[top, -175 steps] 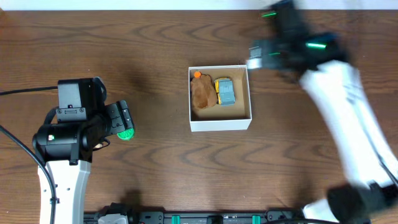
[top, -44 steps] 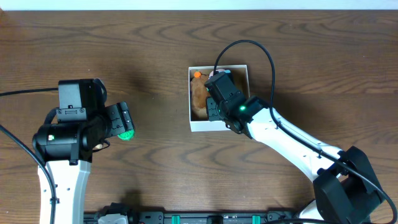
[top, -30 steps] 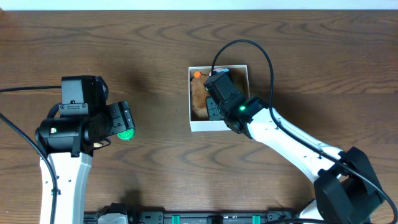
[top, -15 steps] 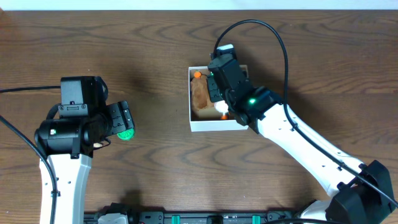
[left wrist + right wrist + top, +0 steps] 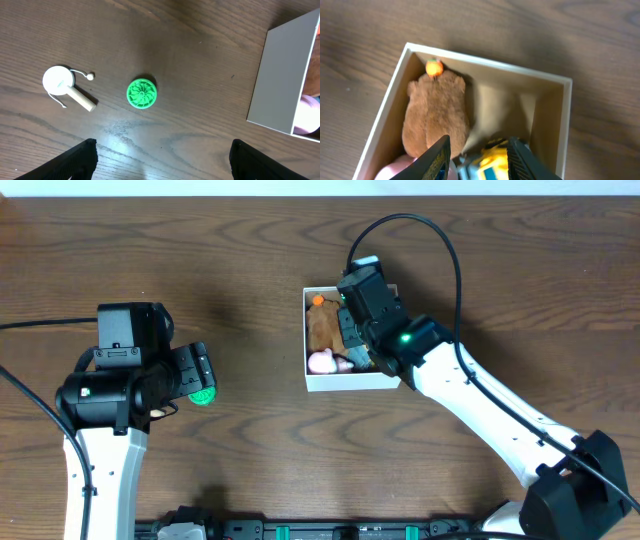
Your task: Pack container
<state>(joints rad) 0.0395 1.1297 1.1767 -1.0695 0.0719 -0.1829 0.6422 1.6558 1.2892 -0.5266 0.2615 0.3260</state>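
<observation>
The container (image 5: 345,381) sits mid-bench, holding a brown plush (image 5: 437,117) and a pink toy (image 5: 322,363). The right fingers (image 5: 439,160) are closing over a yellow toy in it; leaving sideways could snag the thin wall and drag it. The left fingers (image 5: 80,160), spread, hover by a green disc (image 5: 142,93) that may skid when pinched.

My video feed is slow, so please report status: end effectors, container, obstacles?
Left end effector open, empty. Right end effector closing above container. Inside: brown plush, pink toy, yellow toy. Green wheel outside; no obstacle seen.

Green ridged disc (image 5: 141,93) near white wooden-handled paddle (image 5: 60,82) on brown table (image 5: 200,60)
</observation>
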